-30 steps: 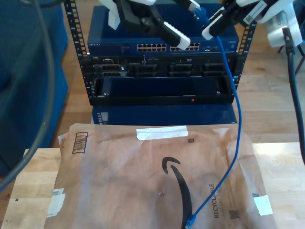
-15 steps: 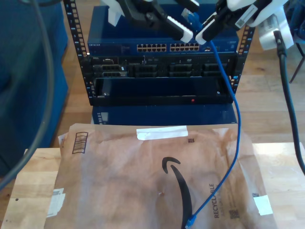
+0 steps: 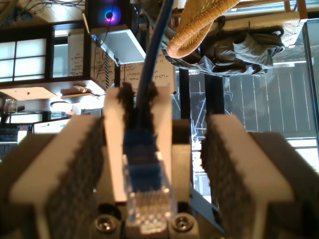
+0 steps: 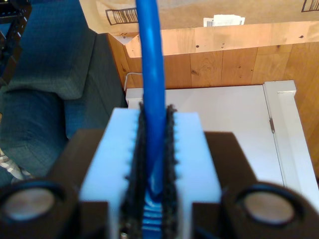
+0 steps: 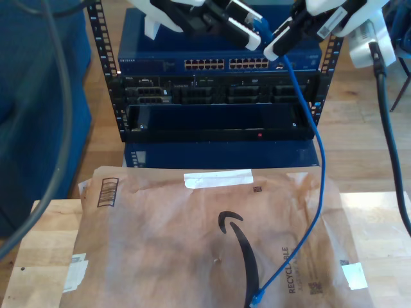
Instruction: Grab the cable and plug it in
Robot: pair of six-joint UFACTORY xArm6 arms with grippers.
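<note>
Cable [image 5: 319,160] handed between two end effectors above the rack [image 5: 218,96].
The second end effector [image 4: 152,199] is clamped narrowly on the cable, steadying it near its upper end. The first end effector [image 3: 149,164] stands wide, the plug [image 3: 147,194] lying between its pads [image 3: 75,174] ungripped, presumably for regripping before insertion. The slack hangs down past the rack to the envelope [image 5: 192,244] on the desk [image 5: 38,256].

Looked like lab or workshop: server rack [image 5: 218,96] with network switch [image 5: 218,63], wooden workbench [image 5: 45,256], whiteboard [image 3: 162,74] with writing.
</note>
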